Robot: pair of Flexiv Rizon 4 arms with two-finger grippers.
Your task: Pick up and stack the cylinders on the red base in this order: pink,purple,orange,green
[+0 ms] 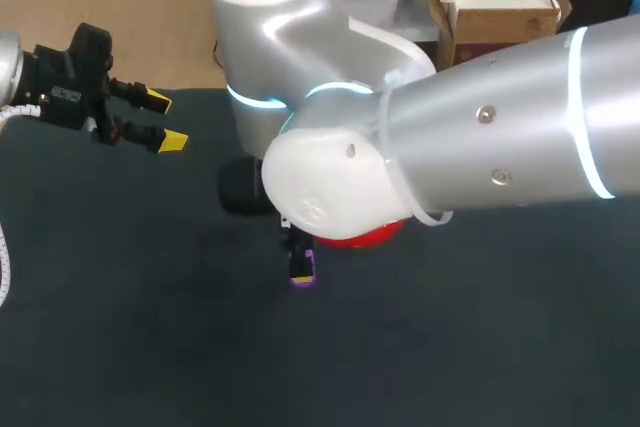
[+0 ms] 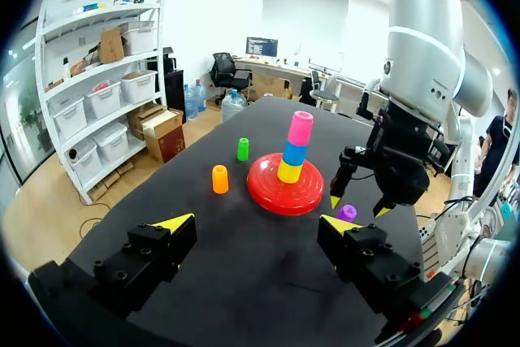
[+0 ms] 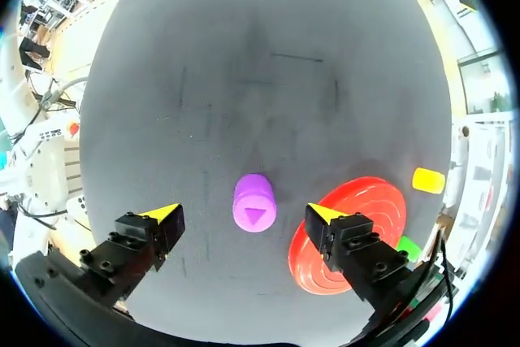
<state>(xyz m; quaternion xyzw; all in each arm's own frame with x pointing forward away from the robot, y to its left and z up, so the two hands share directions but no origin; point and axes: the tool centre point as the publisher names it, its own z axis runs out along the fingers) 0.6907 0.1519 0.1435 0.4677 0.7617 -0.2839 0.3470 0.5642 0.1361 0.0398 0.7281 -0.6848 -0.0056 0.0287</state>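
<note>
The red base [image 2: 272,193] carries a stack of a yellow, a blue and a pink cylinder [image 2: 301,127], pink on top. A purple cylinder [image 3: 254,202] rests on the dark table beside the base [image 3: 357,225], between the open fingers of my right gripper [image 3: 244,215], which touch nothing. Seen from overhead, the purple cylinder [image 1: 305,279] peeks out under my right gripper [image 1: 299,259], and my right arm hides most of the base [image 1: 365,237]. The orange cylinder [image 2: 220,179] and the green cylinder [image 2: 243,149] stand beyond the base. My left gripper [image 1: 155,119] hangs open and empty at the far left.
My big right arm [image 1: 480,137] reaches across the middle of the table and covers much of it in the head view. The dark tabletop [image 1: 150,327] lies bare in front of and to the left of the base.
</note>
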